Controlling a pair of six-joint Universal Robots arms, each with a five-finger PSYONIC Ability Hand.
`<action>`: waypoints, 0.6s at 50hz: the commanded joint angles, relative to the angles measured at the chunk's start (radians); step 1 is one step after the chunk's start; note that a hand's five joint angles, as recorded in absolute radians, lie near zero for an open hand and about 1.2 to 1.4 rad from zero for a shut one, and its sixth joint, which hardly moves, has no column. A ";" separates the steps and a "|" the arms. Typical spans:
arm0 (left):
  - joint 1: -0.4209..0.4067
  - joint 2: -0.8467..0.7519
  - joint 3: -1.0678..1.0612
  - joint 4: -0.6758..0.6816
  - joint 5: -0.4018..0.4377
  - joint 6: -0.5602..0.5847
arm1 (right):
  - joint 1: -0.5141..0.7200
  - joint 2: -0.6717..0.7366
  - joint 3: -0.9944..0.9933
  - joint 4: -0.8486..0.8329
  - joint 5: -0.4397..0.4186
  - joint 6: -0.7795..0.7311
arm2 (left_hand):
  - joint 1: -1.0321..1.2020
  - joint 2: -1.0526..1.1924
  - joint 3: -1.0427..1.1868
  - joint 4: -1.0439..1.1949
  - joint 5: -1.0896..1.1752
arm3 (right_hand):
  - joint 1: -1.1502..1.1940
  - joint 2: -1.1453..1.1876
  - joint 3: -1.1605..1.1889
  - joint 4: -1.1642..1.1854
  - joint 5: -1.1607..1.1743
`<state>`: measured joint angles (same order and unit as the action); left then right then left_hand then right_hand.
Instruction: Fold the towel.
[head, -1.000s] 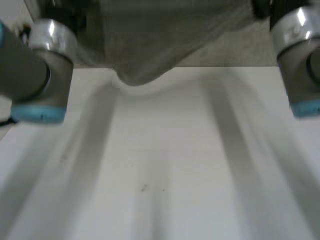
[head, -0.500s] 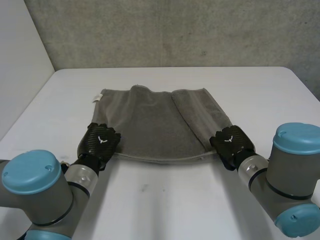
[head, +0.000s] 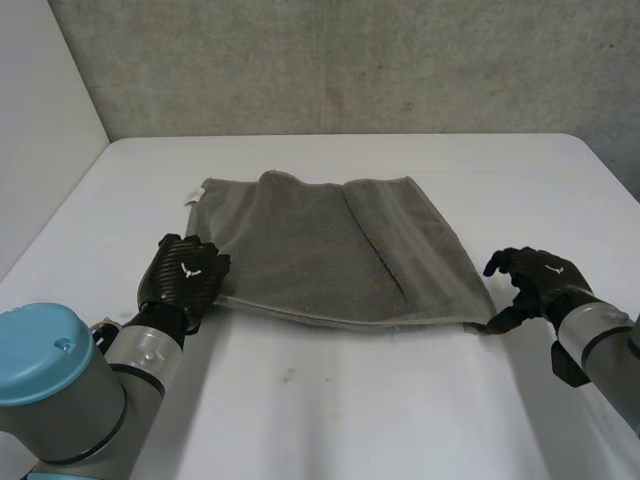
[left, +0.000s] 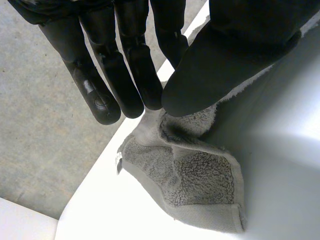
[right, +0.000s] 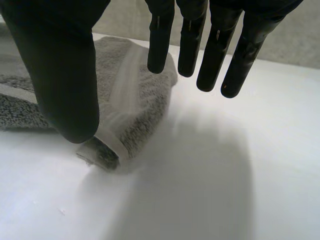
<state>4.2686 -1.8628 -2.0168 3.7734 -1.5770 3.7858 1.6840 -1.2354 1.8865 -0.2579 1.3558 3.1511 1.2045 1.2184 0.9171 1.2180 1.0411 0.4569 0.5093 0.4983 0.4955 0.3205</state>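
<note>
Head view: white rectangular table ran up to a grey wall. Grey terry towel lay spread flat on the table's middle, one layer lapped over another along its right side. Left hand sat on the near left corner; in the left wrist view its thumb closed against straight fingers, cloth nipped between, the corner bunched past the fingertips. Right hand was off the cloth, just beside the near right corner, fingers curved and side by side, thumb apart, holding nothing. Small white tag showed at the far left corner.
</note>
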 joint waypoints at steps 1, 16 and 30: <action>0.010 -0.006 0.004 0.002 0.000 0.000 | -0.026 0.002 0.029 -0.001 -0.040 0.014 | 0.192 0.178 0.479 0.178 0.181 | 0.057 0.004 0.015 0.018 0.019; 0.016 -0.004 0.003 0.002 0.000 0.000 | -0.013 0.086 -0.030 -0.035 -0.038 0.024 | 0.192 0.178 0.479 0.178 0.181 | 0.197 0.145 0.156 0.159 0.159; 0.016 -0.016 0.006 0.002 0.000 0.000 | -0.023 0.128 -0.081 -0.112 -0.038 0.017 | 0.192 0.178 0.479 0.178 0.181 | 0.939 0.887 0.898 0.901 0.901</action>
<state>4.2844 -1.8737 -2.0115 3.7752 -1.5769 3.7859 1.6684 -1.0970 1.8129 -0.3275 1.3202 3.1698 1.2045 1.2185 0.9171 1.2180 1.0411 0.9386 1.1192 1.1122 1.1060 0.8913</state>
